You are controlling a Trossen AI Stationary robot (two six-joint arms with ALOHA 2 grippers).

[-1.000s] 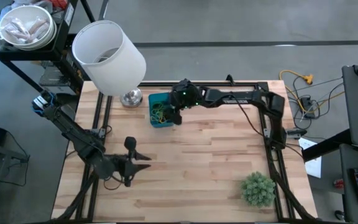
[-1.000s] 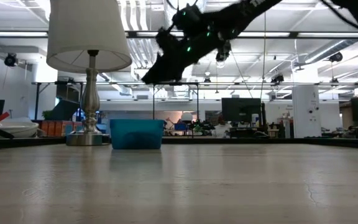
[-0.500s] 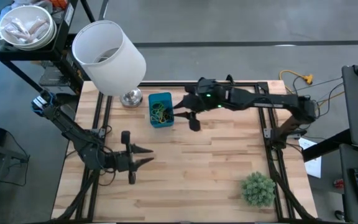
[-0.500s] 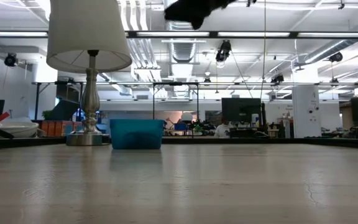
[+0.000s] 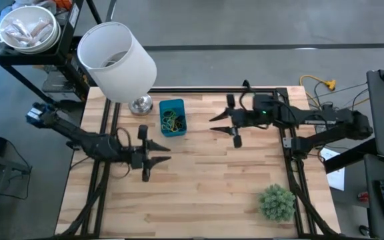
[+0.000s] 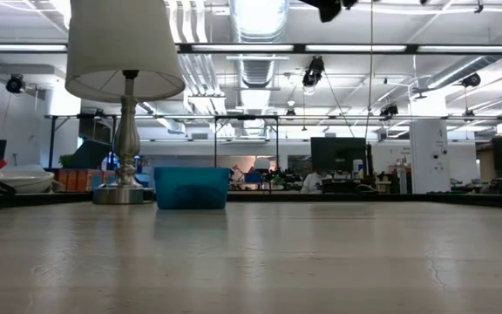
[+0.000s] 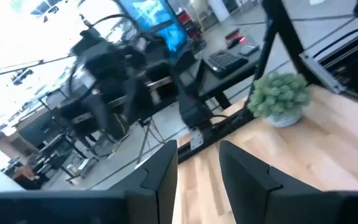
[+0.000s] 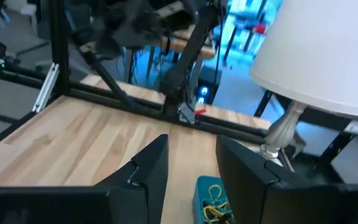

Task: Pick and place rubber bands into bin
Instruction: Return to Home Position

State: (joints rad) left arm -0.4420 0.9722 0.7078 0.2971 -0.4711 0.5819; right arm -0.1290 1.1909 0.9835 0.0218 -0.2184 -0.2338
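Tabletop: rubber bands inside blue bin

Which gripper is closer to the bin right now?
Left, by the high view. The left gripper sits just below the bin there; the right gripper is farther off to the bin's right.

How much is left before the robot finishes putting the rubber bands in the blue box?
Nearly finished. Done: the rubber bands lie tangled inside the bin, and no loose one shows on the table. In hand: nothing; the left end effector and right end effector are open and empty, apart from the bin. Left: apparently only parking the arms.
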